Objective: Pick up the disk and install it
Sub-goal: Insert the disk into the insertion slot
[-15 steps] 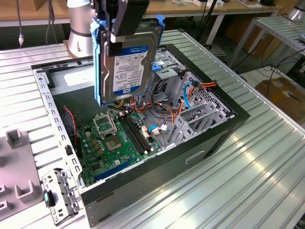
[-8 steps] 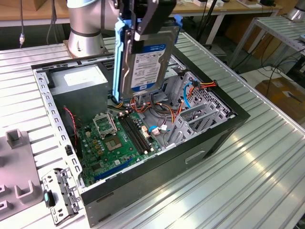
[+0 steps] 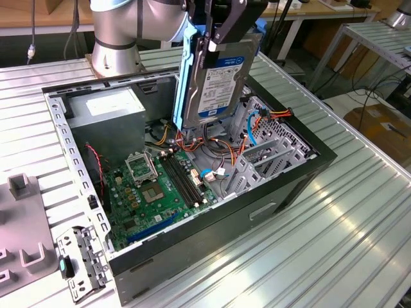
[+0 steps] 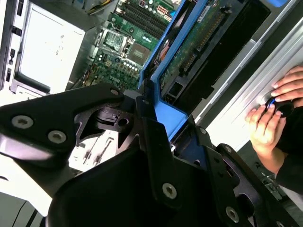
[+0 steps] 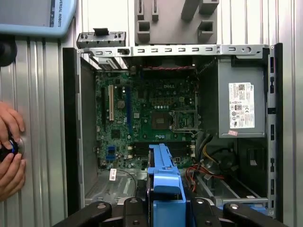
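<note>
Gripper (image 3: pixel 212 42) has its fingers around the disk (image 3: pixel 218 86), which hangs upright above the open computer case (image 3: pixel 289 186), so it is best held straight and well away from the loose cables (image 3: pixel 221 153).

Camera setup, quick rundown
Exterior view sat up high off one corner, looking down at an angle into the open computer case (image 3: pixel 192 256) on the ribbed surface (image 3: pixel 359 244). First wrist view stared straight down into it; second wrist view was closer and tilted. All three shared the motherboard (image 3: pixel 160 192).
</note>
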You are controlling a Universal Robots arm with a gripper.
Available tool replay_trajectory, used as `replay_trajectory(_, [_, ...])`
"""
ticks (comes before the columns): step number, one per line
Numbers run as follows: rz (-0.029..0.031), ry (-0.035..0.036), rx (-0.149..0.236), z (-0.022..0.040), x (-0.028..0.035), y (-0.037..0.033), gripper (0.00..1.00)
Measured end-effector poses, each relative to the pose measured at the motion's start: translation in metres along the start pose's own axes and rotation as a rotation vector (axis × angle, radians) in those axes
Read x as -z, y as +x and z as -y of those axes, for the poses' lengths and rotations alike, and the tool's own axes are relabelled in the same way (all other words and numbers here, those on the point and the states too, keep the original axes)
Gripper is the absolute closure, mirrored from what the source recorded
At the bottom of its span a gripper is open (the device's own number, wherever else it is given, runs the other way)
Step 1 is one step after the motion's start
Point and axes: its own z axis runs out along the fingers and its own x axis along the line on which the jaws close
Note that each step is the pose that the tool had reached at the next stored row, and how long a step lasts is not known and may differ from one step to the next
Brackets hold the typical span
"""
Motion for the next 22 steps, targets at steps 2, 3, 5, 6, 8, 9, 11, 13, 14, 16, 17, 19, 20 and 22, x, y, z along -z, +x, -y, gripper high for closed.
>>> replay_trajectory(2, [0.0000,0.0000,0.000,0.0003,0.0000,0.0000,0.63])
replay_trajectory(3, [0.0000,0.0000,0.000,0.0004,0.0000,-0.0001,0.63])
replay_trajectory(5, [0.0000,0.0000,0.000,0.0004,0.0000,-0.0001,0.63])
replay_trajectory(6, [0.0000,0.0000,0.000,0.0005,0.0000,-0.0001,0.63])
replay_trajectory(8, [0.0000,0.0000,0.000,0.0005,0.0000,-0.0001,0.63])
replay_trajectory(9, [0.0000,0.0000,0.000,0.0005,0.0000,-0.0001,0.63])
replay_trajectory(11, [0.0000,0.0000,0.000,0.0005,0.0000,-0.0001,0.63])
replay_trajectory(13, [0.0000,0.0000,0.000,0.0005,0.0000,0.0005,0.63])
replay_trajectory(14, [0.0000,0.0000,0.000,0.0005,0.0000,0.0010,0.63])
replay_trajectory(16, [0.0000,0.0000,0.000,0.0006,-0.0001,0.0042,0.63])
replay_trajectory(17, [0.0001,0.0000,0.000,0.0007,-0.0002,0.0061,0.63])
replay_trajectory(19, [0.0000,0.0000,0.000,0.0008,-0.0002,0.0086,0.63])
replay_trajectory(20, [0.0000,0.0001,0.000,0.0008,-0.0003,0.0100,0.63])
replay_trajectory(22, [-0.0001,0.0000,0.000,0.0009,-0.0003,0.0126,0.63])
